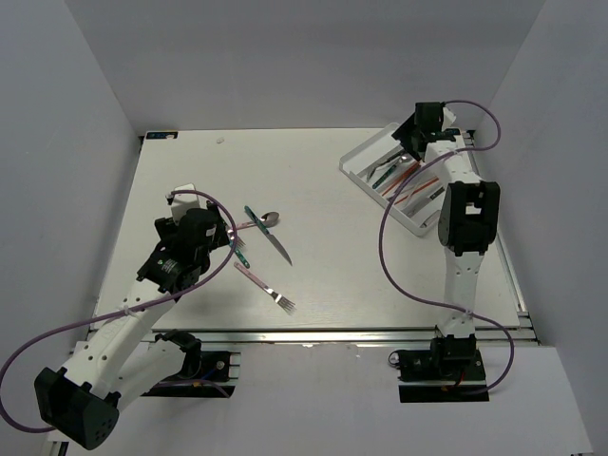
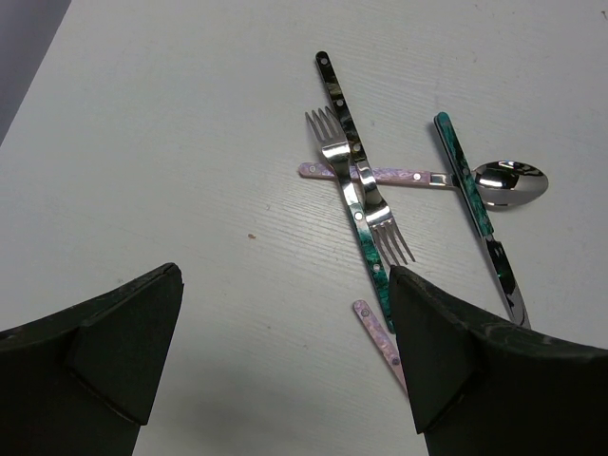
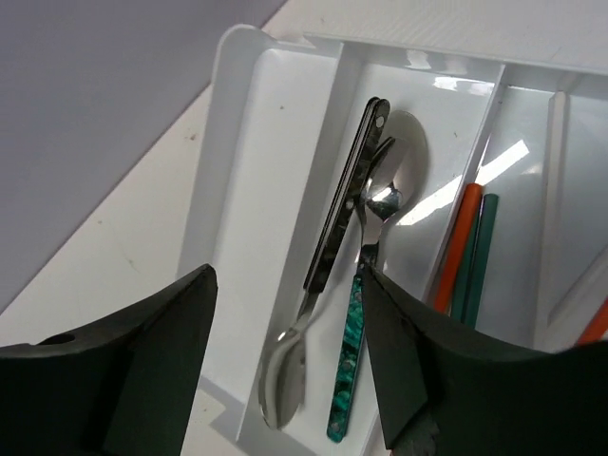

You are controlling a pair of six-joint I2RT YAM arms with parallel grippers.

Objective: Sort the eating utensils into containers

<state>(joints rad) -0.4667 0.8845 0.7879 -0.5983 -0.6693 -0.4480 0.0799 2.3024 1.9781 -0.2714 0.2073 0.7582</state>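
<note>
table (image 1: pixel 323 190): white, faint wood grain | walls (image 1: pixel 285 57): plain pale grey, three sides | rail (image 1: pixel 361 334): metal, table's near edge

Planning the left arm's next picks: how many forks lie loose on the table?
3. A dark-handled fork and a teal-handled fork lie together across the handle of the pink spoon; a pink-handled fork lies apart from them. The left arm may hide others.

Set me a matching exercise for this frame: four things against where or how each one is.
1 dark-handled spoon
2 pink-handled spoon
3 orange stick
4 left gripper

A open above the table
B tray, second compartment
C table, crossing two forks
D tray, third compartment

Pairs: 1-B, 2-C, 3-D, 4-A
</note>
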